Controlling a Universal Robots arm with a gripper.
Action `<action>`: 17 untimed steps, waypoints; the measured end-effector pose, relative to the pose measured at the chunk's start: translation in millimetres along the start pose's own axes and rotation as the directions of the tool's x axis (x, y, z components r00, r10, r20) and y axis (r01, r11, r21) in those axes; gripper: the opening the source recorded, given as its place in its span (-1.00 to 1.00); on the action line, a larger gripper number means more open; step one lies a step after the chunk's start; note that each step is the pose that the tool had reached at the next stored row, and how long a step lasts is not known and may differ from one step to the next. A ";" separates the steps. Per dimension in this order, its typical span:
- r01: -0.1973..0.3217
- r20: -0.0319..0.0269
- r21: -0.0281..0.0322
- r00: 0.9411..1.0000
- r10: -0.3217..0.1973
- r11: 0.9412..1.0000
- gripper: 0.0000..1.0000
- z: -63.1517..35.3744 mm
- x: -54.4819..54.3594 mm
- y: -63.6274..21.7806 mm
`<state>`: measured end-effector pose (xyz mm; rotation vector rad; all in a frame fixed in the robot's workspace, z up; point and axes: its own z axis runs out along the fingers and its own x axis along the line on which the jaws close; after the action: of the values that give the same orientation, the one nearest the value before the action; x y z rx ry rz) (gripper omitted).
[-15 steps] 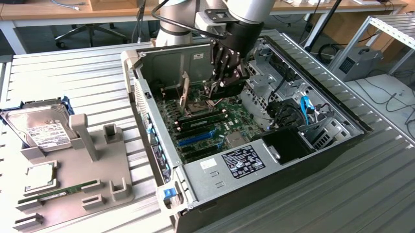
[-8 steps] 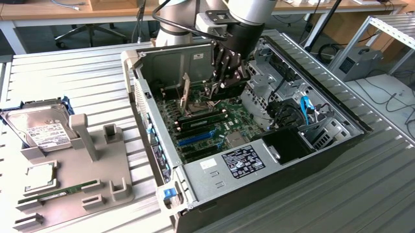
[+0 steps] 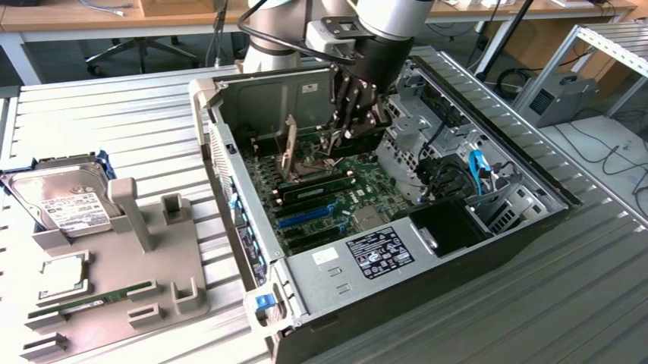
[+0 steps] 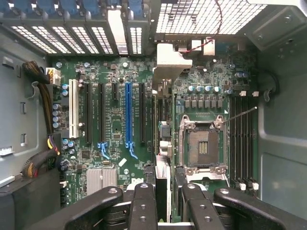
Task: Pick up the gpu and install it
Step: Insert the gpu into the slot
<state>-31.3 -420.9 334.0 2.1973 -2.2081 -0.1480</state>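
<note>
Nearest you on the worktop (image 3: 121,114), at the exterior view's left, a grey holder (image 3: 152,318) carries a green RAM stick (image 3: 96,299) and a square processor (image 3: 63,274). A silver hard drive (image 3: 63,205) lies just behind it. Beyond stands the open computer case (image 3: 335,303), with the motherboard (image 4: 115,120) exposed. The tool (image 3: 354,125) reaches down inside the case, its fingers (image 4: 144,206) clamped on the gpu (image 4: 163,177). You see the card edge-on, held over the board between the blue slot (image 4: 128,112) and the open processor socket (image 4: 204,146), with its silvery bracket towards the case's vented rear wall (image 4: 206,17).
</note>
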 end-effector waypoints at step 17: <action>0.000 0.000 0.000 1.000 0.000 1.000 -0.48 0.2 5.6 0.5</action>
<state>-31.8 -426.5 333.5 2.1973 -2.2081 -0.1480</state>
